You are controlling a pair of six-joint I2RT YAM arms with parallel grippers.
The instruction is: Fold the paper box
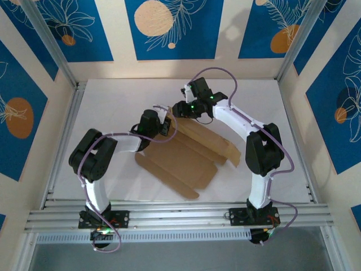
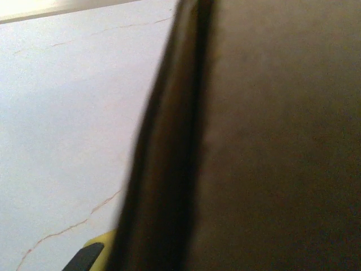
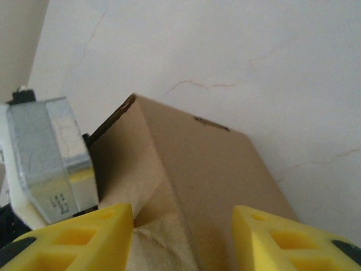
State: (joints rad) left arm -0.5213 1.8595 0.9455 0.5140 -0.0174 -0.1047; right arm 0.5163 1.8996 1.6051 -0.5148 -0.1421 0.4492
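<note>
Right gripper (image 3: pixel 181 219): yellow fingers apart, jaws open, astride a raised fold of the paper box (image 3: pixel 197 164); just beside it, on its left in the right wrist view, the left gripper (image 1: pixel 162 125) sits against the same upturned flap; from the left wrist the cardboard edge is right up close, one yellow fingertip (image 2: pixel 96 245) beside it; can't tell if it's pinching or loose; beyond both tools' fingers, white table (image 1: pixel 113 96); behind them, toward the bases, the rest of the sheet lies flat.
</note>
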